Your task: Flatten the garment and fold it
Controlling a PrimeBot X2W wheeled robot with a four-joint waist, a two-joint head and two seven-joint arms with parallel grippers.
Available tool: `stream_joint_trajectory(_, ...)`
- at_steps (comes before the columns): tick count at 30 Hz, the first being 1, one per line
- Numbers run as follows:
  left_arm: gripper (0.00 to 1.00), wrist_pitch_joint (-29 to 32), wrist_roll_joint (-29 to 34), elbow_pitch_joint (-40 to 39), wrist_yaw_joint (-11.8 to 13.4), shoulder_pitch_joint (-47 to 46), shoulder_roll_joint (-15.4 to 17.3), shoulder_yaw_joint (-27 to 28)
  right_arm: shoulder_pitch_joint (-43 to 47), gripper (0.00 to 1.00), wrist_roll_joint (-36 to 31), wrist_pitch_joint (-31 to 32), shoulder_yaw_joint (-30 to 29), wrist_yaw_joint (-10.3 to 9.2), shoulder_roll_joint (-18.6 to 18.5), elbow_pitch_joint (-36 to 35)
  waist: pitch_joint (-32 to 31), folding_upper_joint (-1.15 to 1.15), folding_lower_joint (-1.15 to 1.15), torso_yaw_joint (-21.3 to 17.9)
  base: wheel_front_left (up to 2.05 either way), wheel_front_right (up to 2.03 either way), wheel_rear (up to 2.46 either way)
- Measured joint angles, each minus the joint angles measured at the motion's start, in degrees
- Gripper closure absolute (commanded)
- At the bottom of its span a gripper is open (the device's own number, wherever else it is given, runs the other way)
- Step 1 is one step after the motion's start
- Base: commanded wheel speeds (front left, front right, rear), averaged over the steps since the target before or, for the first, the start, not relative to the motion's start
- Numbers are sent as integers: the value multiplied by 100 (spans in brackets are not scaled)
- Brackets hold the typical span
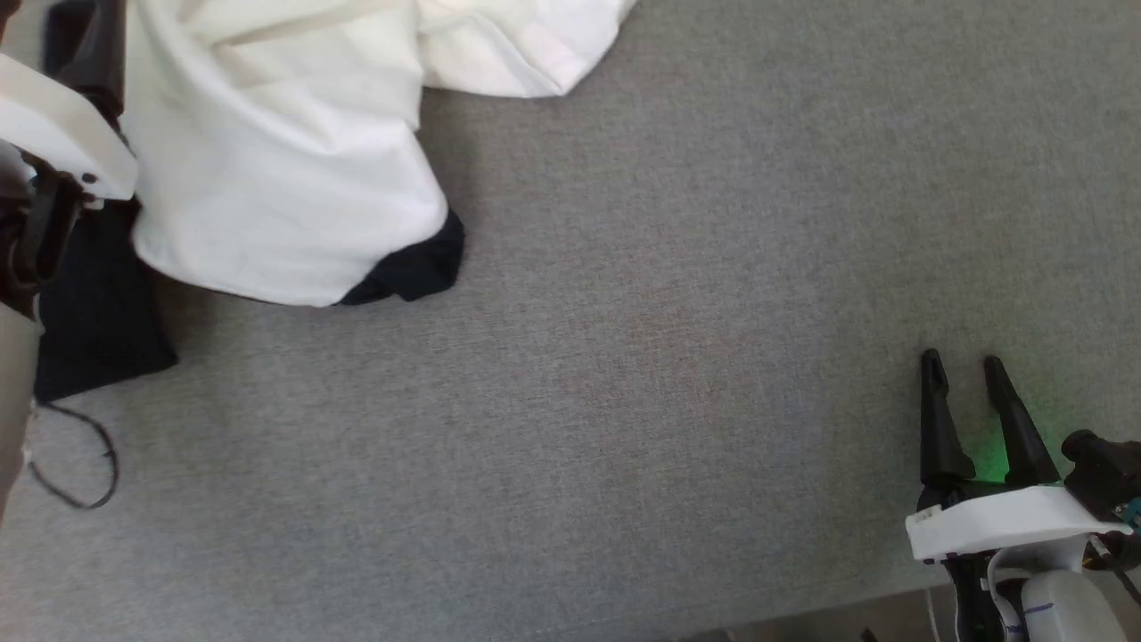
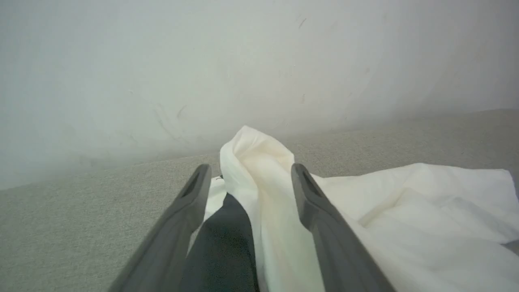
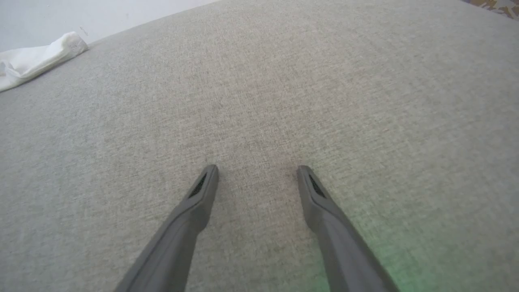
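Observation:
The garment (image 1: 285,178) lies bunched at the upper left of the grey surface, white with a black sleeve end (image 1: 414,267) poking out below it and more black cloth (image 1: 98,303) at the far left. In the left wrist view my left gripper (image 2: 251,174) stands open, a raised white fold (image 2: 259,162) and a strip of black cloth (image 2: 223,243) loose between its fingers. My pale left forearm (image 1: 53,134) enters at the far left. My right gripper (image 1: 963,361) rests open at the lower right, far from the garment (image 3: 36,56), with only bare surface between its fingers (image 3: 202,190).
A grey woven surface (image 1: 669,357) spreads under everything. A pale wall (image 2: 202,61) rises just behind the garment. A thin black cable (image 1: 80,464) loops at the far left. The surface's near edge (image 1: 802,615) shows at the bottom right.

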Motion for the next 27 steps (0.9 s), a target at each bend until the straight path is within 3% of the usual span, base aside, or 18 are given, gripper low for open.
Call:
stream_joint_trajectory(7,0,-672,-87,-525,-29,351,-62,85,80,0,-112,151,-51,-7,4,64,-433,0,0,199,0,0,0)
stream_joint_trajectory(10,0,-962,-132,-936,153,862,-102,171,203,0,-162,218,-66,-7,22,30,-660,0,-1,289,0,0,0)
stream_joint_trajectory(14,0,-1201,-68,-1697,467,1735,-210,252,407,0,-196,335,-131,-7,22,-36,-978,0,-1,421,0,0,0)
stream_joint_trajectory(19,0,-1300,318,-2773,1090,3053,-527,459,636,0,-215,447,-171,-7,21,-126,-1367,0,-1,609,0,0,0)
stream_joint_trajectory(24,0,-1301,1065,-3749,1584,4534,-1117,939,787,0,-218,505,-157,-7,23,-208,-1733,0,-2,763,0,0,0)
stream_joint_trajectory(27,0,-1301,1408,-4073,1707,5417,-1557,1169,896,0,-218,555,-163,-7,26,-248,-1945,0,-2,824,0,0,0)
